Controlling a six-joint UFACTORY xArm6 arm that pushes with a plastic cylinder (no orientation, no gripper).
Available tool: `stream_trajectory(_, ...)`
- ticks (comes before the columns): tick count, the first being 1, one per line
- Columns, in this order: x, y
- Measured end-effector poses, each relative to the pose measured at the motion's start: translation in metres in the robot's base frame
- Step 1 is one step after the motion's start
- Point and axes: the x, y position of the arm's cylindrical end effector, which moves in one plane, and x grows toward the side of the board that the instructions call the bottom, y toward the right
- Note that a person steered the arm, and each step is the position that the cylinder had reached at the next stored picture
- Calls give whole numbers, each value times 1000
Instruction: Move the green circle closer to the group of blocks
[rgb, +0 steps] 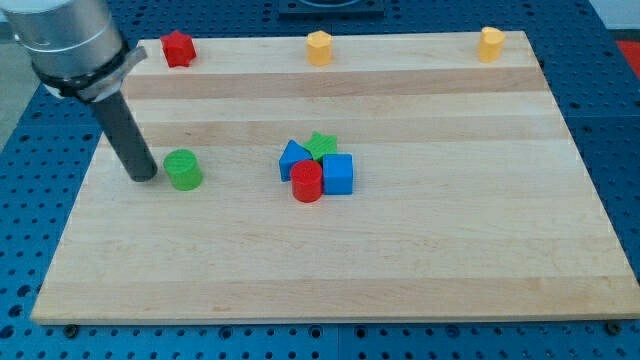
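The green circle (183, 169) is a short green cylinder on the wooden board (420, 250), left of centre. My tip (143, 177) rests on the board just to the view's left of it, a small gap apart. The group of blocks sits near the centre: a blue triangle (293, 159), a green star (321, 146), a red cylinder (307, 182) and a blue cube (338, 174), all touching. The green circle lies well to the view's left of this group.
A red star (178, 48), an orange hexagon-like block (318, 47) and a yellow heart-like block (490, 43) stand along the board's top edge. Blue perforated table surface (610, 120) surrounds the board.
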Motion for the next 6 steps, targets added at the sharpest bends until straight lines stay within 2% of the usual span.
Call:
stream_trajectory(1, 0, -3)
stream_trajectory(4, 4, 97)
stream_trajectory(6, 2, 97)
